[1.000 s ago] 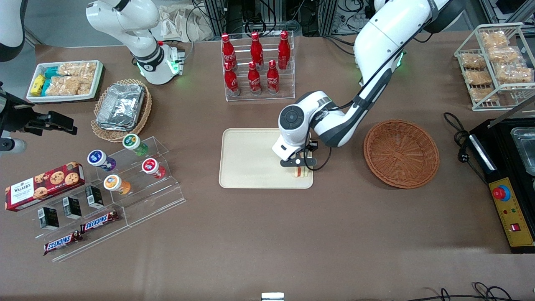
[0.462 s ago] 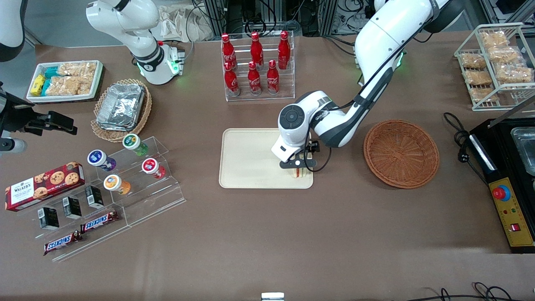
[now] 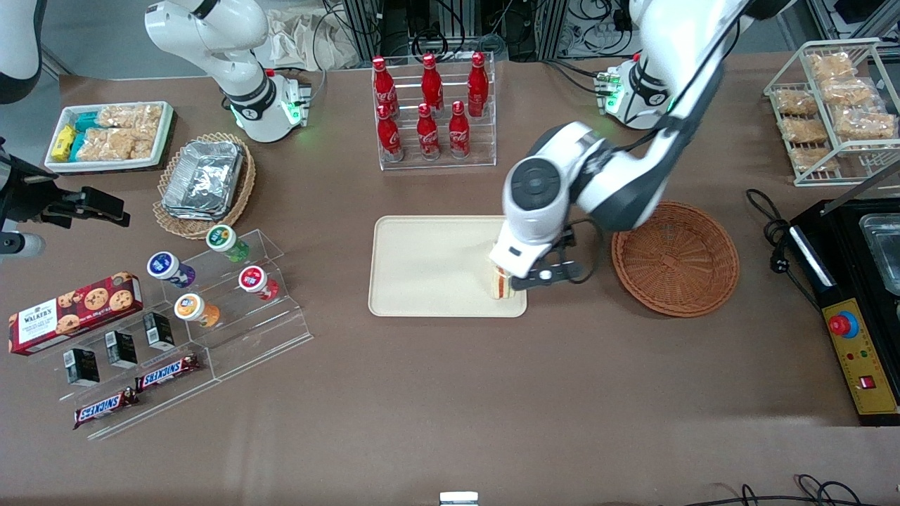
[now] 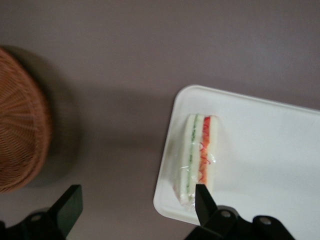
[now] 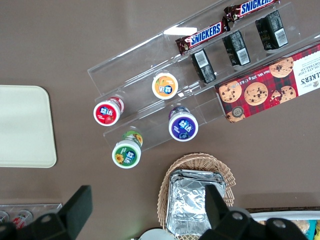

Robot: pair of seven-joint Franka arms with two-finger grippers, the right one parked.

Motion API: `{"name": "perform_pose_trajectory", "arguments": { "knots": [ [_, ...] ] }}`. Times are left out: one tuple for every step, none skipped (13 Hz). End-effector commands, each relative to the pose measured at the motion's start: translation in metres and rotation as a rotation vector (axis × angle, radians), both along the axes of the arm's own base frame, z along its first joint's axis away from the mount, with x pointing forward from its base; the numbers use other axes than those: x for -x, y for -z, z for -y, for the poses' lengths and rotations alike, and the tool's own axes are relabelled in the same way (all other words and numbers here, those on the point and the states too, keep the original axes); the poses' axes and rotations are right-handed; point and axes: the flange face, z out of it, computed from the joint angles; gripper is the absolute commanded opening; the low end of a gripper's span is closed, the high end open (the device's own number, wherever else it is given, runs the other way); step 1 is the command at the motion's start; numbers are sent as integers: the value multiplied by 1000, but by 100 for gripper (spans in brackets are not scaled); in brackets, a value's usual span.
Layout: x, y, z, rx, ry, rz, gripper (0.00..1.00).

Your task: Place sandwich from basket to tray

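The sandwich point(image 3: 500, 284) stands on edge in the tray point(image 3: 429, 267), at its corner toward the wicker basket point(image 3: 675, 257). The gripper point(image 3: 547, 275) hovers above, at the sandwich's three o'clock, fingers point(image 4: 204, 202) spread apart, holding nothing.

The arm point(image 3: 562, 183) partly hides the sandwich point(image 3: 500, 285).

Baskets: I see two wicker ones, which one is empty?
The round reddish-brown basket near the hand, toward the working arm's end, is empty. The lighter tan basket holds silver foil trays.
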Motion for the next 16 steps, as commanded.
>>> {"name": "perform_pose_trajectory", "arguments": {
  "knots": [
    [2,-88,-61,58,-12,35,100],
    [-3,-106,-91,48,-23,41,100],
    [0,-127,-112,47,9,48,100],
    [-2,-144,-144,44,41,58,100],
    [-5,-157,-178,39,89,54,100],
    [-2,-170,-206,38,152,42,100],
    [0,-179,-232,37,181,26,100],
    [2,-187,-252,39,208,22,100],
    [4,-191,-273,44,260,6,100],
    [4,-191,-299,45,332,-21,100],
    [2,-193,-321,55,381,-26,100],
    [-1,-192,-334,55,378,-26,100],
    [-4,-193,-334,52,376,-21,100],
    [-10,-194,-332,59,367,-9,100],
    [-23,-196,-332,54,349,6,100],
    [-32,-199,-330,51,321,19,100]
  ]
}}
